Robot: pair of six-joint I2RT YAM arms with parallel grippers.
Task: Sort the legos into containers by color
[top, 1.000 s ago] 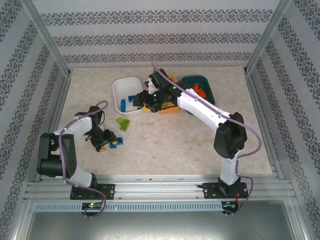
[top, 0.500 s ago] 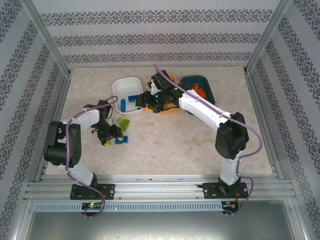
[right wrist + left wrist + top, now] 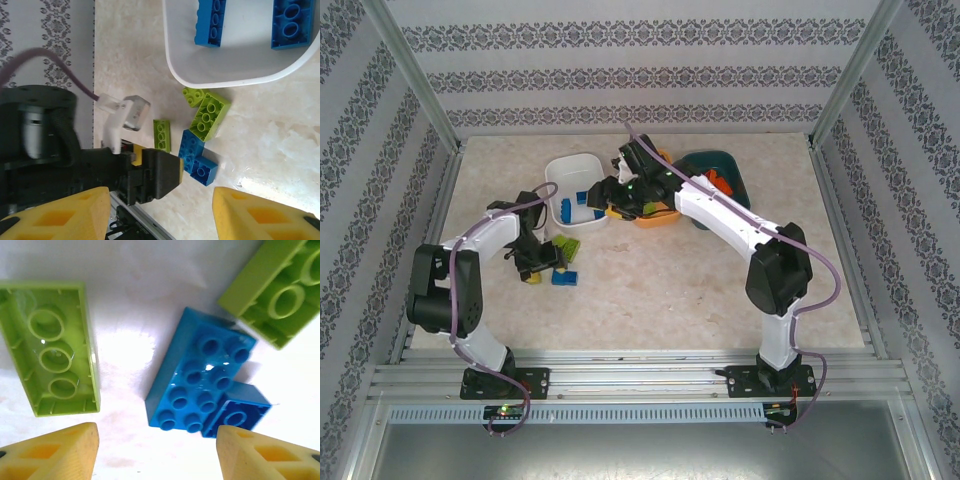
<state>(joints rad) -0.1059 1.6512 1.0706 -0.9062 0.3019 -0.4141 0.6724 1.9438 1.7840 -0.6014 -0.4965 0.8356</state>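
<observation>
While the right gripper (image 3: 160, 215) hangs empty, jaws apart, near the white dish (image 3: 200, 75), the left gripper (image 3: 157, 445), also apart & empty, hovers w/ a blue brick (image 3: 200, 375) just ahead, btwn its jaws. Step: prob. picking blue for that dish. Brick lies studs-up, long axis pointing away & slightly right, so next needs a small wrist turn, then lowering.

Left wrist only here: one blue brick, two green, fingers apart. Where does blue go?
Observer: White dish, just beyond the left gripper, already holds blue bricks.
Operator: Anything in the way?
Observer: Right gripper hovers open and empty by that dish's right edge.
Operator: Other colours?
Observer: Orange bricks lie in the teal dish, far right.
</observation>
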